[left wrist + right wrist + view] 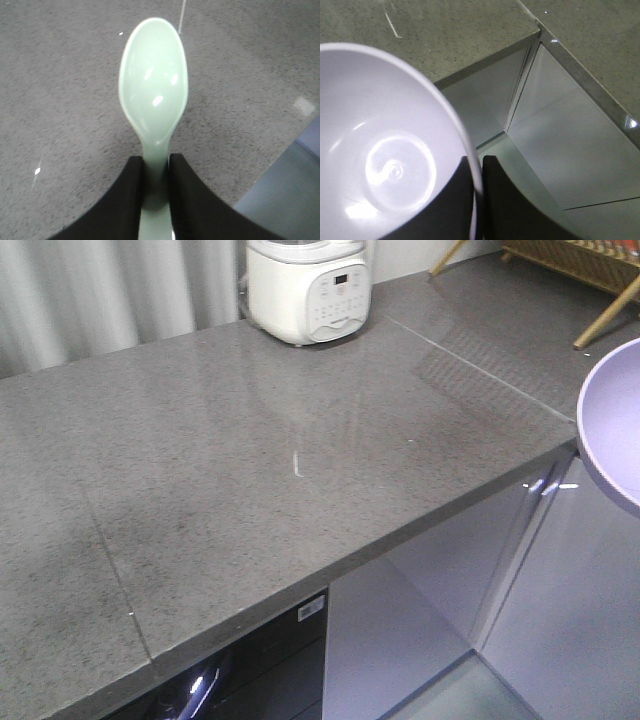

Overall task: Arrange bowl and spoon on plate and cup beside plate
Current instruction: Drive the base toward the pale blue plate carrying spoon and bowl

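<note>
The pale mint-green spoon [152, 85] is held by its handle in my left gripper [155, 162], bowl end pointing away, above the grey countertop [60, 100]. My right gripper [477, 162] is shut on the rim of the lavender bowl [380, 150], one finger inside the wall and one outside. That bowl hangs past the counter's front edge, over the cabinet fronts. In the front view only a slice of the bowl [618, 430] shows at the right border, and neither gripper appears there. The plate and the cup are out of view.
A white rice cooker [308, 285] stands at the back of the grey stone countertop [250, 470]. A wooden rack [590, 270] sits at the far right. Glossy cabinet doors [420, 620] drop below the counter's front edge, with an inner corner at the right.
</note>
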You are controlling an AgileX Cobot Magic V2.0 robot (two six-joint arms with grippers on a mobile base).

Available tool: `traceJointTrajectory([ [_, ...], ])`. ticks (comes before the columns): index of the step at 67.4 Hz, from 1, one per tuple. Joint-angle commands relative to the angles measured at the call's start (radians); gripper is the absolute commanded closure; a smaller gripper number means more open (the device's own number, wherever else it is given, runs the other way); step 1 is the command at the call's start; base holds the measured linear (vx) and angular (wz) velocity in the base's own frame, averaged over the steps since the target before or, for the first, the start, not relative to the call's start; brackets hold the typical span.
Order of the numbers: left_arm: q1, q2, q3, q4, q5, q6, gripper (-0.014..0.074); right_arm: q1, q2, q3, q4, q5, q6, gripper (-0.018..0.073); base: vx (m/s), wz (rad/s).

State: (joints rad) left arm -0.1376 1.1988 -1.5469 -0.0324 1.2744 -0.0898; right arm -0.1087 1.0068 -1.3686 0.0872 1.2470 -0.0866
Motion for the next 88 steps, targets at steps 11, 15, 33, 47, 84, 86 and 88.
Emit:
traceJointTrajectory([
  [11, -0.004, -0.018, -0.028, -0.009, -0.023, -0.005, 0.0603, -0.003, -0.013, -0.028, 0.004, -0.061, -0.007, 0.0565, 0.0, -0.3],
  [15, -0.004, -0.018, -0.028, -0.009, -0.023, -0.005, 0.0603, -0.003, -0.013, -0.028, 0.004, -0.061, -0.007, 0.0565, 0.01, -0.29],
  [33, -0.004, -0.018, -0.028, -0.009, -0.023, -0.005, 0.0603, -0.003, -0.013, -0.028, 0.004, -0.054, -0.007, 0.0565, 0.03, -0.29],
  [47, -0.004, -0.018, -0.028, -0.009, -0.023, -0.005, 0.0603, -0.003, -0.013, -0.028, 0.004, -0.054, -0.007, 0.0565, 0.05, -0.32],
  [84, -0.004, -0.018, -0.028, -0.009, -0.023, -0.005, 0.0603, -0.003, -0.013, -0.028, 0.004, -0.054, -0.007, 0.0565, 0.06, -0.39],
  [86, -0.004, -0.018, -0.028, -0.009, -0.023, -0.005, 0.0603, -0.003, -0.013, -0.028, 0.004, -0.054, -0.007, 0.0565, 0.07, -0.44],
  [88, -0.004, -0.018, -0.028, -0.009, -0.023, -0.005, 0.0603, -0.003, -0.013, -0.028, 0.004, -0.054, -0.007, 0.0565, 0.07, -0.44],
])
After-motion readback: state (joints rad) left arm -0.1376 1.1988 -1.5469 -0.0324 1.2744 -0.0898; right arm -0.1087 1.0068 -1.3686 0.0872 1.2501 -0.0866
